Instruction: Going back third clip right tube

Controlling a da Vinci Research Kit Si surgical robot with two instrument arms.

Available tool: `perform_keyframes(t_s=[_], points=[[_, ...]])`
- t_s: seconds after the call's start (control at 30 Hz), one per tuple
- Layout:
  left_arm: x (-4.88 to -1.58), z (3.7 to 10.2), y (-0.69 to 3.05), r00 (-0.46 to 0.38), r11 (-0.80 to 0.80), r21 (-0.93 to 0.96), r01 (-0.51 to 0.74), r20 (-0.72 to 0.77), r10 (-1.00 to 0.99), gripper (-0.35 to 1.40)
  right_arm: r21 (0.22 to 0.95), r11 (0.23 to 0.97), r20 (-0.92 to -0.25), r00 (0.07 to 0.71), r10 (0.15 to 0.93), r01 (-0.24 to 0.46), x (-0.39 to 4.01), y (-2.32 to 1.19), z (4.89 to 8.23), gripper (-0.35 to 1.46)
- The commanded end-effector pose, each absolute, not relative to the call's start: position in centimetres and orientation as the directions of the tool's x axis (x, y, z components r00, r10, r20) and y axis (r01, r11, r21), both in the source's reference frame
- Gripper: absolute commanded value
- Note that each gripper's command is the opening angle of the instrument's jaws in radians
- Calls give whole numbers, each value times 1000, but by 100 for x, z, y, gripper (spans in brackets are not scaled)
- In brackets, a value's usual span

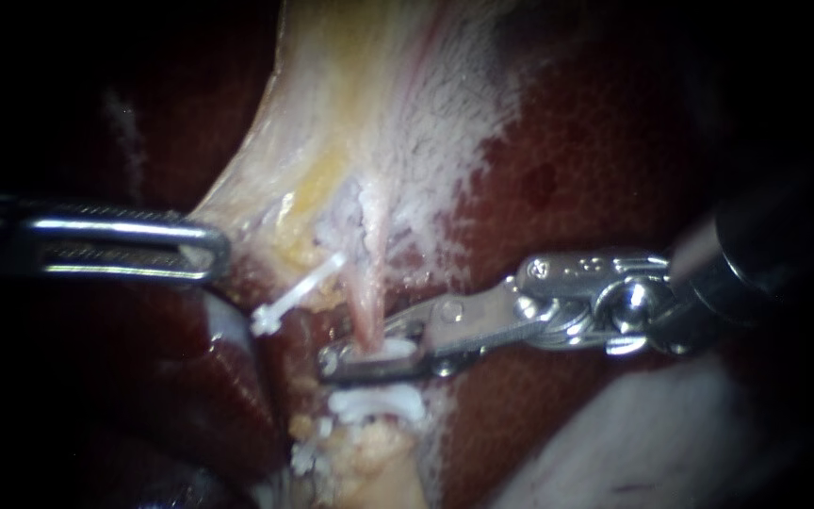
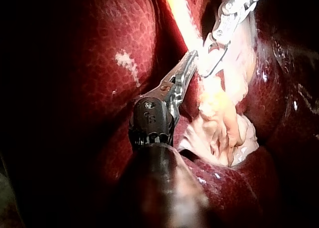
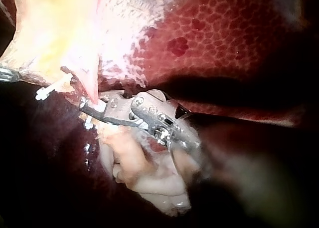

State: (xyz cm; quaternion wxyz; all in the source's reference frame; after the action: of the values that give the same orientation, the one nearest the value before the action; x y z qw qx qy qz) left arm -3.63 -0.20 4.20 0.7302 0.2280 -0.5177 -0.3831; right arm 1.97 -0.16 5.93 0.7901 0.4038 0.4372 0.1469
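In the endoscope view the right instrument (image 1: 355, 353) comes in from the right edge and ends just below the frame's centre. Its jaws are clamped on a white clip (image 1: 390, 349), one jaw above it and one below. That clip sits across the right tube (image 1: 366, 306), a thin pink strand running down from the pale tissue (image 1: 350, 113) that fans out toward the top of the frame. Just beneath the jaws a second white clip (image 1: 379, 403) crosses the same line, close to them but apart.

To the left of the right tube, a slanted white clip (image 1: 296, 290) lies with its lower end pointing to the lower left. The left instrument (image 1: 202, 251) enters from the left edge at mid-height. Its windowed jaws are closed on the edge of the pale tissue, well apart from the clips.

Dark red liver (image 1: 595, 160) fills the right half of the frame around the right instrument's shaft.

The right wrist view shows the tube dropping straight into that instrument's jaw tips, with lumpy pale tissue under the shaft. The left wrist view shows the left instrument's jaws against pale tissue, the other instrument's tip just beside them.
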Motion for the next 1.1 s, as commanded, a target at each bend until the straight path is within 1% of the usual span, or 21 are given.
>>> perform_keyframes(t_s=[0.03,0.47,0.5,0.6,0.67,0.73,0.8,0.93,1.1], points=[[-363,420,-20,171,603,729,323,582,-795,-35,767,630,-572,575,586,121,197,-17,593,-35],[-363,420,-21,171,603,729,324,582,-795,-35,767,630,-572,575,585,122,196,-17,592,-35],[-363,420,-21,171,603,729,324,582,-795,-35,767,629,-574,570,587,124,196,-17,592,-29],[-363,420,-21,170,603,729,324,582,-795,-35,763,634,-583,559,590,127,197,-17,592,2],[-363,420,-21,171,603,729,323,582,-795,-35,741,656,-612,548,571,144,196,-17,593,12],[-362,420,-21,171,603,729,323,582,-795,-35,686,705,-671,532,516,182,196,-16,594,30],[-362,420,-21,171,603,729,323,582,-795,-35,640,742,-712,517,475,199,196,-15,594,40],[-362,420,-21,171,603,729,324,582,-795,-35,566,793,-771,484,413,225,196,-10,594,51],[-362,419,-21,171,603,729,323,582,-795,-35,514,829,-803,466,372,223,194,-4,592,56]])
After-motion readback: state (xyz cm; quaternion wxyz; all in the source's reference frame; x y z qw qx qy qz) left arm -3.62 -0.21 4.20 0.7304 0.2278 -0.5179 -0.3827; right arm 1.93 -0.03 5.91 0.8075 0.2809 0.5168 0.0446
